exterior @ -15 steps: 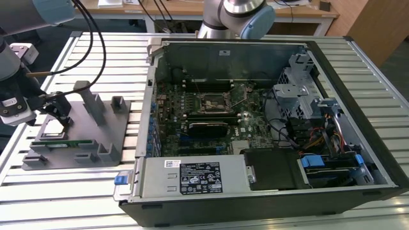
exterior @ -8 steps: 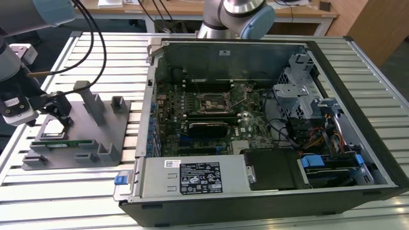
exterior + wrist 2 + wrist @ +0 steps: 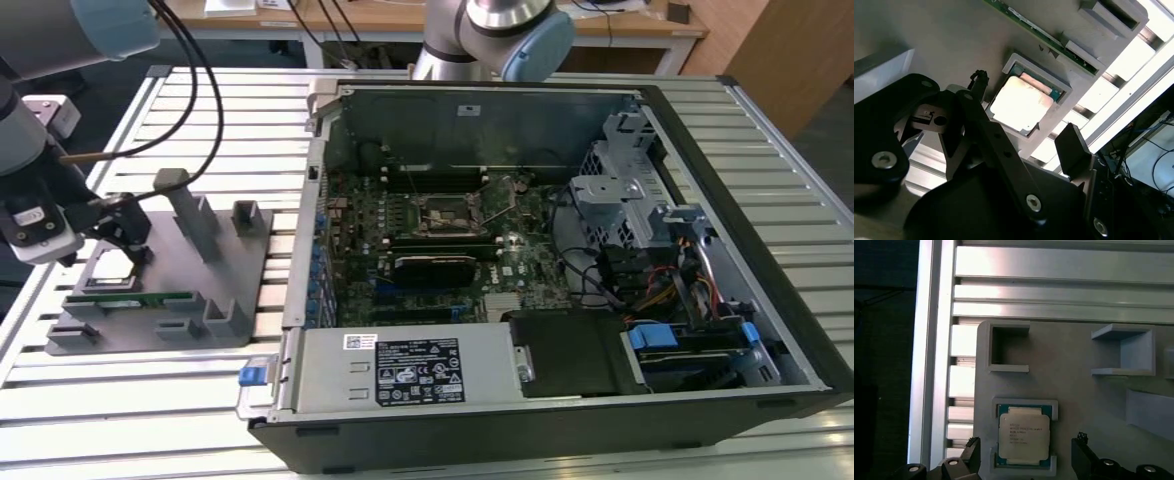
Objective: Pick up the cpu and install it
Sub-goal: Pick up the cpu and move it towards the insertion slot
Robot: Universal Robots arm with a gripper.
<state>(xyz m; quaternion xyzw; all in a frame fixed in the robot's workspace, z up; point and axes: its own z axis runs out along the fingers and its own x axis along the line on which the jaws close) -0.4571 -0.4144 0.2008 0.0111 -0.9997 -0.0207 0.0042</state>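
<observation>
My gripper hovers over the cpu in its gray tray, fingers spread wide, one on either side of it.

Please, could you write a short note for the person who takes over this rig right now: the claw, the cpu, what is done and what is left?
Claw: open, one finger on each side of the cpu, not closed on it.
Cpu: lies flat in its recess on the grey holder plate, at the exterior view's left, outside the computer case.
Done: claw is placed over the cpu.
Left: grasp, lift, and install in the socket on the board.
</observation>
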